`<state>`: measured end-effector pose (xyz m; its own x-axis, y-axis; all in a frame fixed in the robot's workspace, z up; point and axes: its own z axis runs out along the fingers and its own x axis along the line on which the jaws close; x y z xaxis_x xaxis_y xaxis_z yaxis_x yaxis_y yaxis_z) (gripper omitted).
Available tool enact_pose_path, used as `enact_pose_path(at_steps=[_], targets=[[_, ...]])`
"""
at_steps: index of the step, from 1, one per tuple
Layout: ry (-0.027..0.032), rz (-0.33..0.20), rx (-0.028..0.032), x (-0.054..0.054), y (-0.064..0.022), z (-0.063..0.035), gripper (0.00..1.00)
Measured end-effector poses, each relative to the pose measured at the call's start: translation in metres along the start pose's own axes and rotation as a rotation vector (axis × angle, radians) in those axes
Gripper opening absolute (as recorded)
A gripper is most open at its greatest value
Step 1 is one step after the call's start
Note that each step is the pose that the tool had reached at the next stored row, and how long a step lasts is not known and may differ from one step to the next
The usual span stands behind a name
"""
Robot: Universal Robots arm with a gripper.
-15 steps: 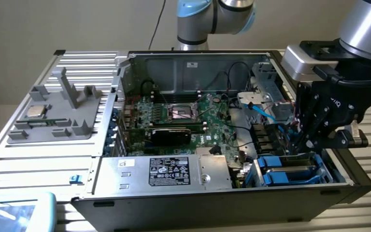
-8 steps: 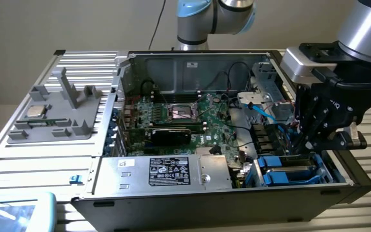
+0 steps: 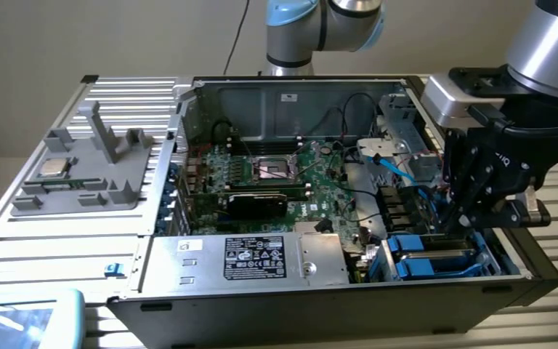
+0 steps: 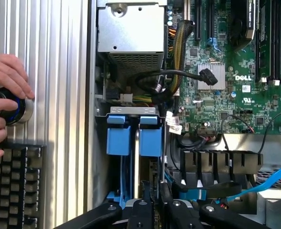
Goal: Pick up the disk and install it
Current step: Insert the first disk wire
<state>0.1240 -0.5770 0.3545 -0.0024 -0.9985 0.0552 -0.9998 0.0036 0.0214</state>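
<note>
- my gripper [image 4: 154, 194] hangs low inside the open computer case [image 3: 308, 302], at the corner on the exterior view's right, right over the drive cage [image 4: 133, 110].
- my fingers [image 4: 144, 193] stand narrow, drawn close with only a slim gap between them. i cannot tell whether anything is pinched in that gap.
- the disk [image 4: 150, 138], with its bright blue bracket, sits in the drive cage in the slot nearer the motherboard [image 4: 235, 86]. my fingers line up with it and are just above its near end. i cannot tell if they touch it.
- a second blue-bracketed drive [image 4: 118, 136] sits just beside the disk, on the side nearer the case wall.
- the power supply [image 3: 250, 258], a silver box with a black label, lies along the front of the case, beside the drive cage.
- a blue data cable [image 3: 395, 171] runs loose across the case behind my wrist.
- outside the case, on the slatted table [image 3: 56, 240], a grey fixture [image 3: 95, 182] holds a small square processor chip [image 3: 51, 169], well apart from me.
- a person's hand [image 4: 7, 76] rests on a round black knob [image 4: 12, 109] next to a keyboard [image 4: 12, 191].
</note>
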Motion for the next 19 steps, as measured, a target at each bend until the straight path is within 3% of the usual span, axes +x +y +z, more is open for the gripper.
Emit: enact_pose_path(at_steps=[1,3,19], targets=[[0.004,0.0,0.0003,0.0,-0.0001,0.0006,0.16],[0.0062,0.0,0.0005,-0.0002,-0.0001,0.0017,0.16],[0.0075,0.007,0.0009,-0.004,-0.0002,0.0092,0.16]])
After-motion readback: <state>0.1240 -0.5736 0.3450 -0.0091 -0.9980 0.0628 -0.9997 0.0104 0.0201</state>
